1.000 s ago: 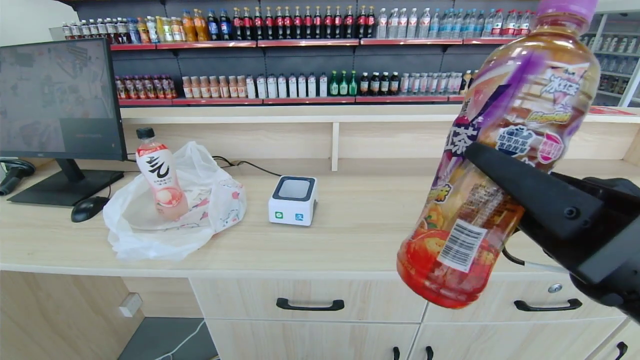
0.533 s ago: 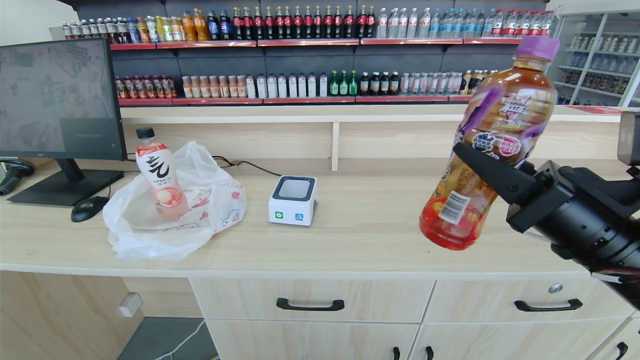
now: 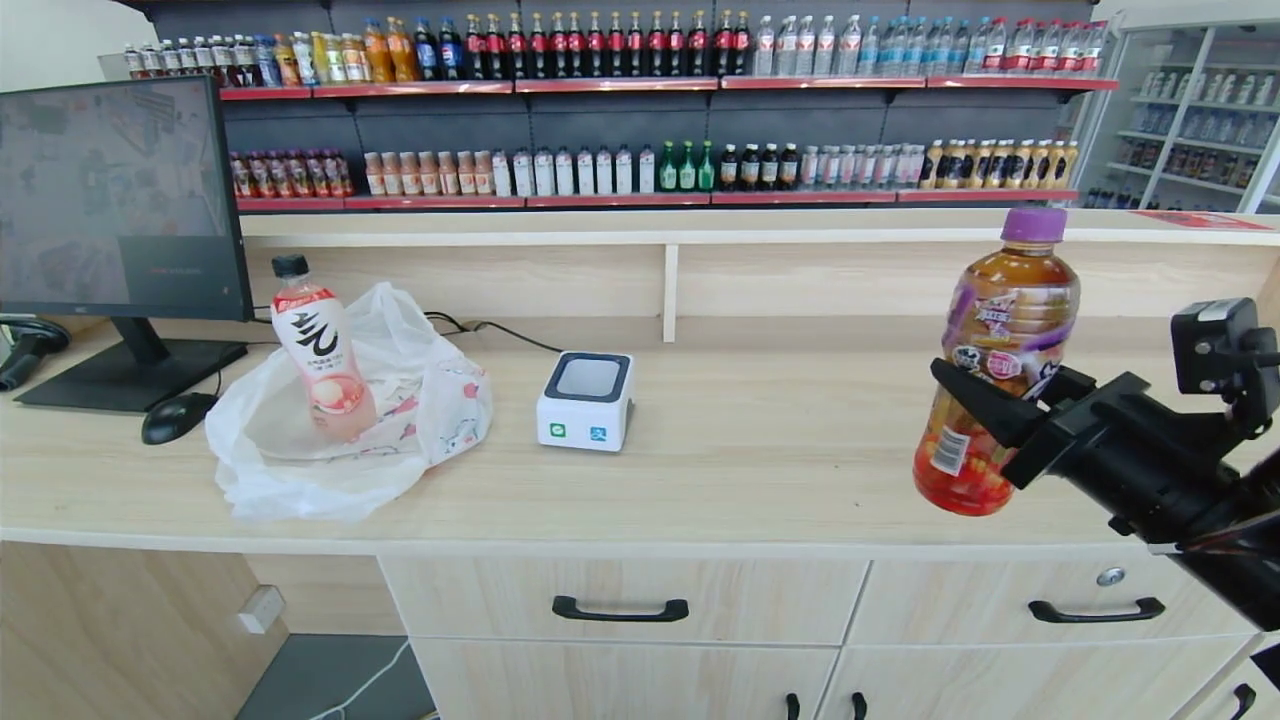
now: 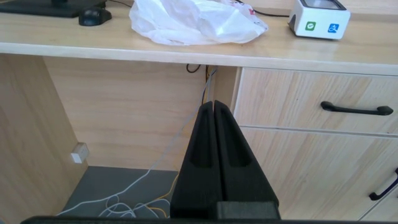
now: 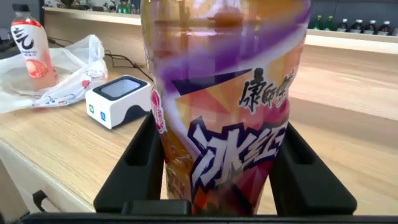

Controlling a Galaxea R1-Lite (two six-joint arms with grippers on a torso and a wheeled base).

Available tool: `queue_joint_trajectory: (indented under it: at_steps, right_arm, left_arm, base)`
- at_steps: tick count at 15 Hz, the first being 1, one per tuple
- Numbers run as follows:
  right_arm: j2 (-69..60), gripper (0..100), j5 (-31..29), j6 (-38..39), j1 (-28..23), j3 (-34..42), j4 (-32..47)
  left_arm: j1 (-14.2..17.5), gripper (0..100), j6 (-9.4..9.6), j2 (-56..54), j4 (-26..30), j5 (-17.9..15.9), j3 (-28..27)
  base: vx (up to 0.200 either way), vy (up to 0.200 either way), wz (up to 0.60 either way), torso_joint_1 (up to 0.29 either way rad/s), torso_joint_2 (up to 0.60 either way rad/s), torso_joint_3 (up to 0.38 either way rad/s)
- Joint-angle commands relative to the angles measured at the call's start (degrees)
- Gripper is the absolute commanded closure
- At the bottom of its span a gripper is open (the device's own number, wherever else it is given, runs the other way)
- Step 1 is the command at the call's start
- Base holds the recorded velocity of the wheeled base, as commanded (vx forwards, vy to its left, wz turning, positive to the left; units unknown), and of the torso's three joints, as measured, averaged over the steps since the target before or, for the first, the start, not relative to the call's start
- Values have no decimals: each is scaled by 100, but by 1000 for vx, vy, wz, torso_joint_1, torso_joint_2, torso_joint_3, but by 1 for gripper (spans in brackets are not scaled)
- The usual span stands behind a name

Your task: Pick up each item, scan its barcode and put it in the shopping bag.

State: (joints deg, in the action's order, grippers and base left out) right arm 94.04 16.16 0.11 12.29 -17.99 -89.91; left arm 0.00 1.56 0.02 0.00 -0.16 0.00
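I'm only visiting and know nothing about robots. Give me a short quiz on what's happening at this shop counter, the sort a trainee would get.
1. True or false: the purple-capped tea bottle is lying flat on the counter.
2. What stands in the shopping bag? A) a pink drink bottle B) a can C) a carton
3. Fill in: the left gripper has its fingers ____.

Key: 1 false: the right gripper holds it nearly upright. 2 A. 3 shut.
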Motion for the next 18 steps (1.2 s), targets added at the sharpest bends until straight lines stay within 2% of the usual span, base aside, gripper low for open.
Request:
queue_joint_trajectory:
  at_steps: [1, 8, 18]
  right_arm:
    - [97, 100, 1, -20, -42, 68, -9]
    - [106, 100, -702, -37, -60, 42, -9]
    - [62, 100, -738, 7, -280, 33, -9]
  left_arm:
    - [-9, 100, 2, -2, 0, -2, 0]
    - [0, 100, 2, -2, 9, -2, 0]
    - [0, 100, -59, -2, 0, 7, 0]
  base:
    - [0, 0, 0, 0, 0, 0]
    - [0, 0, 0, 0, 0, 0]
    - [0, 200, 0, 3, 1, 3]
